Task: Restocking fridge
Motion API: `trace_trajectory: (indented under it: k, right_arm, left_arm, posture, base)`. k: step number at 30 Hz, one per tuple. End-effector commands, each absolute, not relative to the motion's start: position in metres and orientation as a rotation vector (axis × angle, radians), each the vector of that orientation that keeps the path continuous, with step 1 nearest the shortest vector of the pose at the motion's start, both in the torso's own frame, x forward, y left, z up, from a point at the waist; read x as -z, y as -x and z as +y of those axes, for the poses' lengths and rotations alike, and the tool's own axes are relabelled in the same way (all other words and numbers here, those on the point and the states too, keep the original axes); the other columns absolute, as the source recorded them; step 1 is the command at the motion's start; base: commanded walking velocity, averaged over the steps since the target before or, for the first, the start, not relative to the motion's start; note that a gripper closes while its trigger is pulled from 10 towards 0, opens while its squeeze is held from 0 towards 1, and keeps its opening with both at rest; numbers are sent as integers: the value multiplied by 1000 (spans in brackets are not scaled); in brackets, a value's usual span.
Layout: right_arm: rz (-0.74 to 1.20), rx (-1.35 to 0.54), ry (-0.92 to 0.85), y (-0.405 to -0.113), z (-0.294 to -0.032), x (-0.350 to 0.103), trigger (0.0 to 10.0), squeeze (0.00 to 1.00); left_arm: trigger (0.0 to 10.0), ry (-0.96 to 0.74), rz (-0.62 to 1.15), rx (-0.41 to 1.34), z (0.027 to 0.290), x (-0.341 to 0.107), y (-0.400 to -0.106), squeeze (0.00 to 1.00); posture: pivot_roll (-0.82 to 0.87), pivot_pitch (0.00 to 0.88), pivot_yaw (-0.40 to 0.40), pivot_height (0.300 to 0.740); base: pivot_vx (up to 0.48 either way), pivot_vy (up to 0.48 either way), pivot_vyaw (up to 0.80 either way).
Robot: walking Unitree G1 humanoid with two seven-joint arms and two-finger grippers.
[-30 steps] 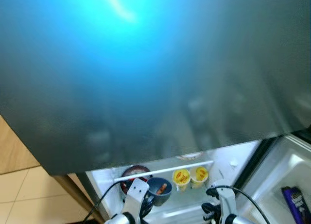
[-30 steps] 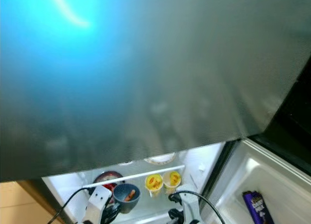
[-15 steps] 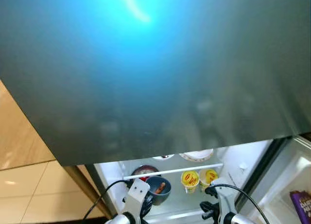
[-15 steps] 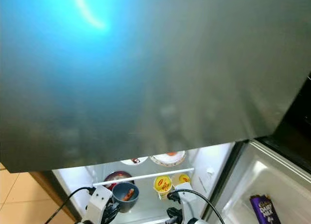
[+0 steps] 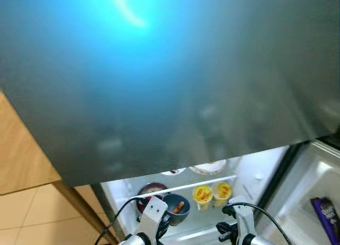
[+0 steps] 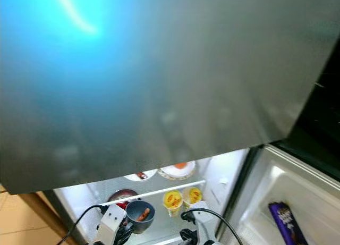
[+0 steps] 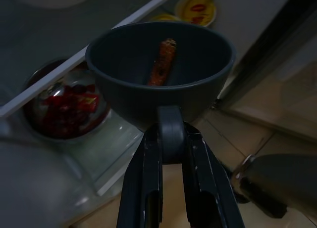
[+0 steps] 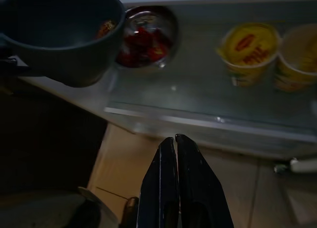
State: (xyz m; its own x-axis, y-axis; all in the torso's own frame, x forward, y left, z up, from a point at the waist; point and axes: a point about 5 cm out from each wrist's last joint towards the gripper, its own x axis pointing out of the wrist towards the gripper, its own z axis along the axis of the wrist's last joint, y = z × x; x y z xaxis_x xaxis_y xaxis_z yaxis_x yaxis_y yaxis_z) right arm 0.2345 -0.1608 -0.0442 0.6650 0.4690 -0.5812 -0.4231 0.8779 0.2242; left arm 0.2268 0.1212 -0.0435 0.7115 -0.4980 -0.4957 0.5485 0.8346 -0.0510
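Fridge door [image 5: 159, 75] looms overhead. Glass shelf [image 8: 208, 107] sits ahead of both grippers. Left gripper [image 7: 171, 139] is clamped on the handle of a dark cup [image 7: 161, 69] w/ a snack stick, beyond its tips. Right gripper [image 8: 174, 144] is closed, empty. Best keep cup level, ease fwd, clear shelf lip, avoid red bowl [image 7: 64, 107].

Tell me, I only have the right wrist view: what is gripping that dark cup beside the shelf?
Observer: The left gripper holds the cup by its handle, its fingers shut on either side of it.
Operator: Anything in the cup?
Observer: One orange-brown stick of food leans against its inner wall.
Operator: What's above the shelf with the yellow tubs?
Observer: A higher shelf carries a white plate, with something orange on it.
Operator: And the door?
Observer: It stands open on the right, with a purple chocolate bar in its door bin.
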Motion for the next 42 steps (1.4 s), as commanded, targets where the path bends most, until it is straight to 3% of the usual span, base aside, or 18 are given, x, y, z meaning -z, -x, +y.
trace_trajectory:
  k: [1,13,23,42]
  right_arm:
    - [669,-494,-73,-236,-165,43,10000,0]
    - [680,-492,-49,-239,-166,41,10000,0]
    - [632,-498,-22,-256,-167,29,10000,0]
    - [535,-538,-24,-274,-163,11,10000,0]
  left_arm:
    - [10000,-124,526,574,124,45,-226,0]
    - [10000,-151,498,541,119,41,-233,0]
    - [10000,-148,455,511,112,35,-239,0]
    - [10000,-208,275,717,72,11,-252,0]
  posture:
    - [-70,0,42,740]
    - [-76,0,40,740]
    - [-75,0,38,700]
    - [-73,0,42,646]
  base:
    - [0,0,0]
    - [0,0,0]
    - [0,0,0]
    - [0,0,0]
